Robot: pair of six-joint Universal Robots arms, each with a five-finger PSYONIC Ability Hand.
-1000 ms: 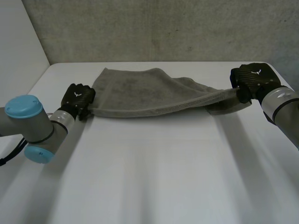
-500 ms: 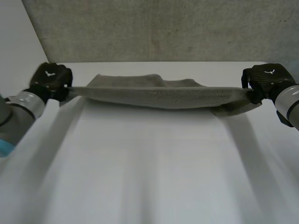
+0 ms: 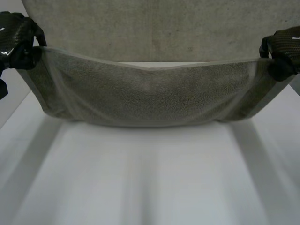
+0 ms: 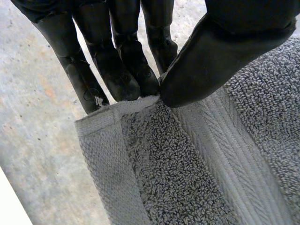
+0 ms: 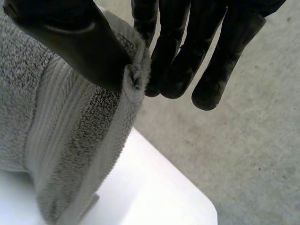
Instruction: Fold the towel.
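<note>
The towel (image 3: pixel 150 96) hangs spread out between both hands, lifted above the white table (image 3: pixel 150 187) and sagging a bit in the middle. The left hand (image 3: pixel 16 40) has one top corner pinched between its thumb and fingertips (image 4: pixel 117 79). The right hand (image 3: pixel 283 51) has the other top corner, with the hem bunched right under its thumb. It looks like thick terry: soft, floppy, pretty light and not slippery. I'd say the hemmed corners are the best place to hold it, since the flat woven band just below the fingers gives some firmness.
</note>
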